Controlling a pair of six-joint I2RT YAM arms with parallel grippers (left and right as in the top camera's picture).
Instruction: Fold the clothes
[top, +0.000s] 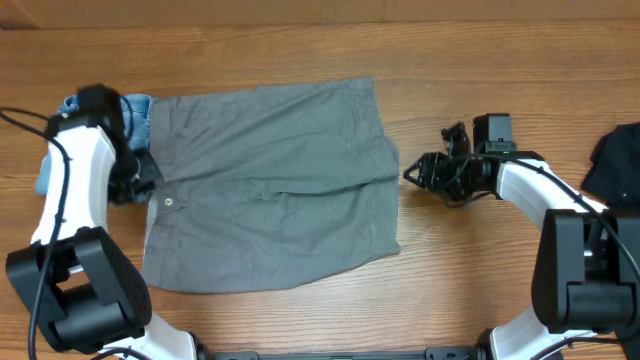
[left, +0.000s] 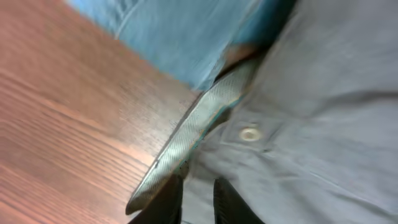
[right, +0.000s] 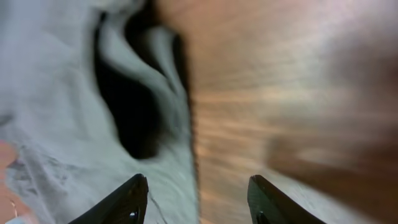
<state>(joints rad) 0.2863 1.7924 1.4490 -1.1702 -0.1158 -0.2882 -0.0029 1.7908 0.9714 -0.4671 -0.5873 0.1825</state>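
The wooden table (top: 300, 50) carries everything. The grey shorts (top: 270, 185) take up its middle, spread flat, waistband (left: 186, 140) to the left and both legs pointing right, with a shallow crease between the legs. No label or print shows on the cloth.

The left arm (top: 75, 200) reaches in along the left edge and the right arm (top: 540, 190) bends in from the right.

The denim shorts (top: 140, 115), light blue, lie bunched at the top left, touching the grey waistband and partly under the left arm. The black garment (top: 615, 165) sits at the far right edge, well apart from the grey shorts.

The right pincer (right: 198, 186) hangs just beside the grey leg hems; its fingers (right: 134, 199) are partly open with nothing between them, cloth on one side below and bare wood on the other.

The left pincer (left: 198, 186) is at the waistband, which is turned up to show its woven lining. Its fingers stand slightly apart, grey cloth showing in the narrow gap.

A pale button (left: 250, 134) sits near the waistband; any lettering on it is too blurred to read
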